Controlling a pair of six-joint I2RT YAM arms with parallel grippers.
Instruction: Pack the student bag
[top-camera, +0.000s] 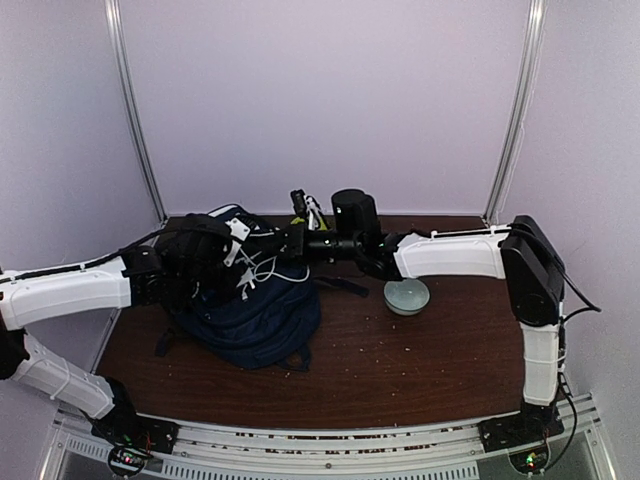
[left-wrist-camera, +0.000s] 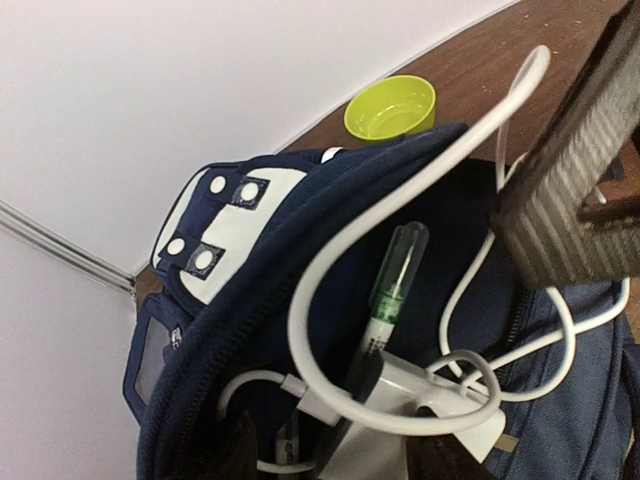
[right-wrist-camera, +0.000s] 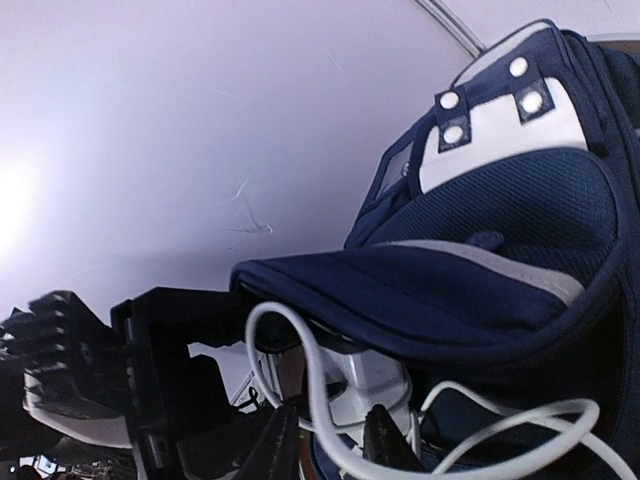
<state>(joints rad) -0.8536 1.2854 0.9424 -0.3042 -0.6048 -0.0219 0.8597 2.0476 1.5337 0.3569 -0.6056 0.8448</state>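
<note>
Lettering (left-wrist-camera: 374, 346) on pen (left-wrist-camera: 398, 268) in student bag (left-wrist-camera: 255, 290) (illegible)

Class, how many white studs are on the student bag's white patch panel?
4, on the white patch panel of the student bag: in the left wrist view, an upper stud pair and a lower stud pair. None seems hidden.

student bag (top-camera: 265, 320): large, navy fabric, white stripe trim, dark straps. lies slumped on the tabletop (top-camera: 400, 370), left of centre, towards the back. white patch panel with round studs near its top, a small clear window just beside the panel. top zip undone, the mouth gaping, the flap lifted above the opening.
</note>
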